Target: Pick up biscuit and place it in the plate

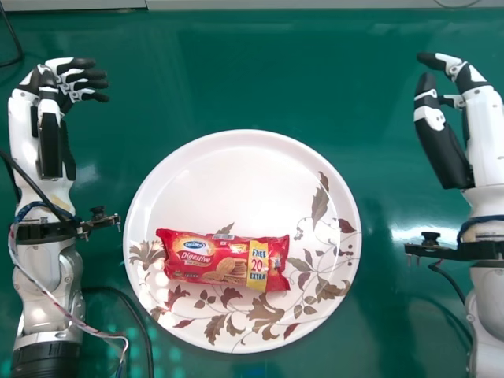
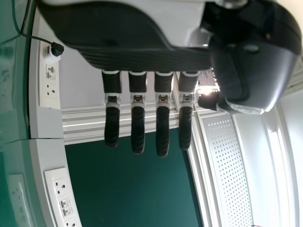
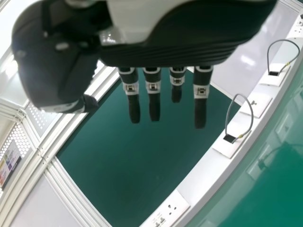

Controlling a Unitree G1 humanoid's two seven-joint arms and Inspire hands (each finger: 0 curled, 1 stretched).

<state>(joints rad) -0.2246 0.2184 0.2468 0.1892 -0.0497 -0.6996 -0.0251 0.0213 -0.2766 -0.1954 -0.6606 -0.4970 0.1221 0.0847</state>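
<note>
The red biscuit packet (image 1: 224,260) lies flat on the lower half of the round white plate (image 1: 244,173), inside its rim. My left hand (image 1: 71,77) is at the upper left of the head view, well apart from plate and packet, its fingers relaxed. In the left wrist view the left hand (image 2: 137,127) has its fingers extended and holds nothing. On the head view's right side is my right hand (image 1: 442,134), open and away from the plate. The right wrist view shows the right hand (image 3: 154,99) with fingers extended and nothing held.
The plate rests on a glossy green table (image 1: 315,79) between the two arms. Black cables (image 1: 134,315) run beside the left forearm at the lower left. A pale ledge (image 1: 260,4) borders the table's far edge.
</note>
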